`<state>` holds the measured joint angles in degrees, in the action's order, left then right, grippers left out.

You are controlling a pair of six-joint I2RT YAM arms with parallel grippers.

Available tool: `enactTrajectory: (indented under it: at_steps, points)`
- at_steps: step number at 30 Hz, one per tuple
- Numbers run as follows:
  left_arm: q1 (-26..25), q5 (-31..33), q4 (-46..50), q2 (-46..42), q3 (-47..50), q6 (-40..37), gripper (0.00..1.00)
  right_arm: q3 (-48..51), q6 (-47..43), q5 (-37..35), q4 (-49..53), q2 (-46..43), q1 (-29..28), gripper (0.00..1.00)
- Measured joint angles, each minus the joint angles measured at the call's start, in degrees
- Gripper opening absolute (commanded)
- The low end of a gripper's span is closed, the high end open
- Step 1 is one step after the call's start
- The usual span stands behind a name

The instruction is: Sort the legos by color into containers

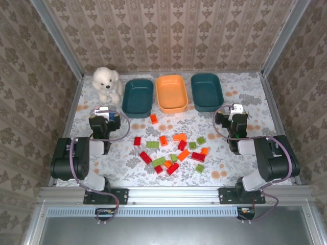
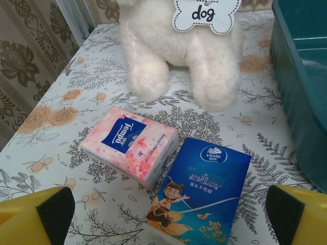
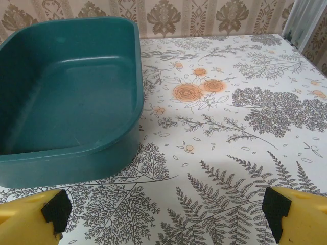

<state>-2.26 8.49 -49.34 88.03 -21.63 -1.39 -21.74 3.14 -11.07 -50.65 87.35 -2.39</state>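
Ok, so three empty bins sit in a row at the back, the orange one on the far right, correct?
No: the orange bin sits in the middle, between the left teal bin and the right teal bin, as the top external view shows. The rest holds.

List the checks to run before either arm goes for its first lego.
1. Both open, left gripper and right gripper: ok.
2. All empty, left teal bin, orange bin and right teal bin: ok.
3. All legos lying loose, none gripped: ok.
4. Space ahead of left gripper free: not ok; pink tissue pack and blue tissue pack lie there.
5. Colour meant for each teal bin: cannot tell.
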Motion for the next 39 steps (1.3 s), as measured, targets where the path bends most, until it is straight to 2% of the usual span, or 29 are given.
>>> enactTrajectory:
  at_steps: [21,24,28,32,36,37,39]
  points:
    - [-0.5,1.1,0.1,-0.4,0.0,0.0,1.0,0.0,0.0,-0.1,0.2,-0.1,0.0,1.0]
    - [-4.7,7.2,2.6,-5.6,0.5,-1.6,1.0,-0.2,0.1,-2.8,5.6,-4.2,-0.6,1.0]
    - [-12.8,12.9,8.4,-18.4,0.0,-2.9,1.0,-2.7,0.3,-8.0,13.4,-16.9,-2.1,1.0]
    - [-19.1,18.6,17.3,-30.4,-3.0,-2.7,1.0,-13.7,-0.2,-11.3,23.1,-25.5,-4.6,1.0]
    - [-24.5,22.1,27.3,-37.0,-10.3,-2.9,1.0,-30.3,2.0,-12.6,36.6,-29.9,-9.5,1.0]
    - [-25.8,23.3,31.0,-37.0,-14.3,-1.3,1.0,-36.1,4.4,-11.5,42.4,-29.8,-10.1,1.0]
    - [-27.1,24.9,45.2,-35.6,-25.2,8.3,1.0,-47.8,10.6,-9.2,53.9,-28.9,-10.2,1.0]
